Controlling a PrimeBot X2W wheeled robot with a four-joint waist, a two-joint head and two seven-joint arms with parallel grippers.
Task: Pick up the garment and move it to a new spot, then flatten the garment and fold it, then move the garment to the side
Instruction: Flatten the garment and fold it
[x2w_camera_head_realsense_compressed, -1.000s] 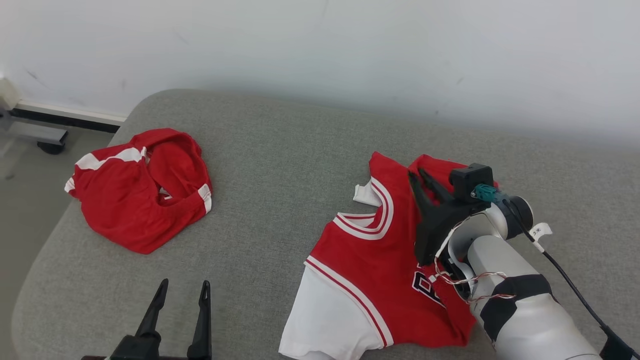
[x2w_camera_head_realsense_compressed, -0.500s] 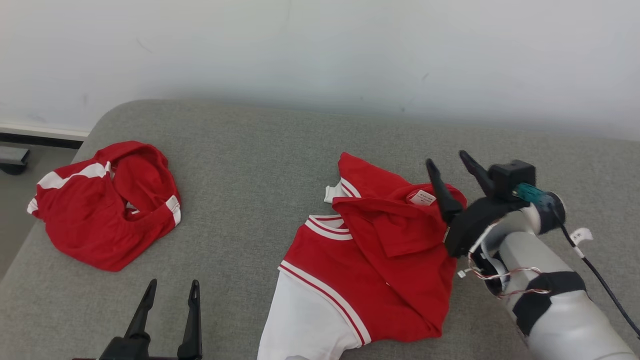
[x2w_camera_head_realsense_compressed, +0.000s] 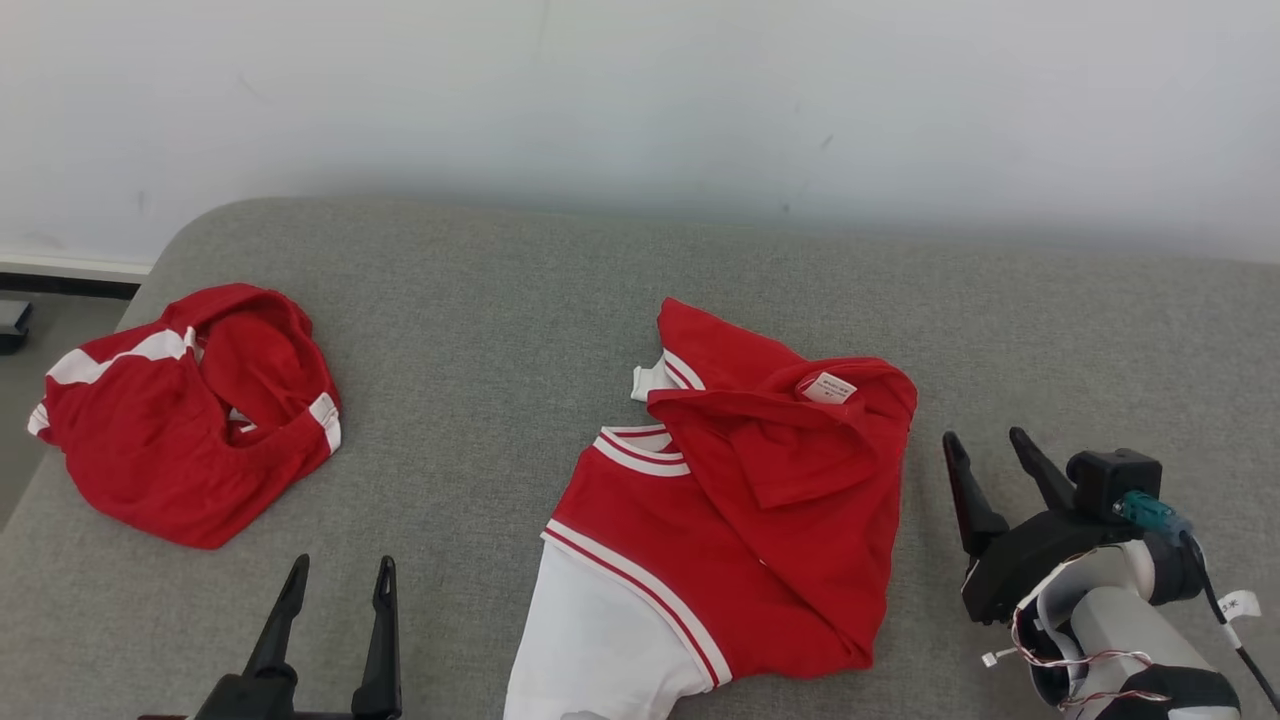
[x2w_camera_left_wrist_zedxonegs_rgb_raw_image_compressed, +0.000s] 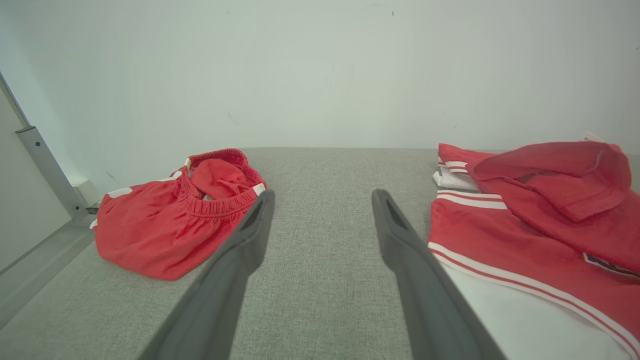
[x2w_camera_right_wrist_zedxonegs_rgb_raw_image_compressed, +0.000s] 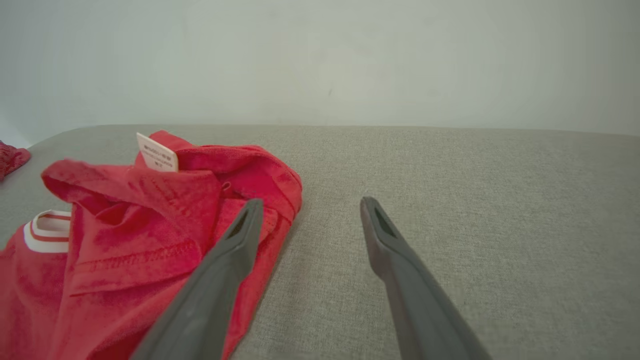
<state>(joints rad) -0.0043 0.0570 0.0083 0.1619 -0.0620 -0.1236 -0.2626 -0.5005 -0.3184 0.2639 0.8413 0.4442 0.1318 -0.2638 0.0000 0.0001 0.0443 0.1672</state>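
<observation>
Grey padded surface, white wall behind. Two grippers, both spread wide and empty: right gripper, left gripper. Two red garments: jersey just left of right gripper, apart, long axis near-to-far, collar end farthest (label up); crumpled shorts far left, beyond left gripper.

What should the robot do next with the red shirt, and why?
Probably move the open right claw to the shirt's right edge and grip it there: the shirt has its right side folded over.
</observation>
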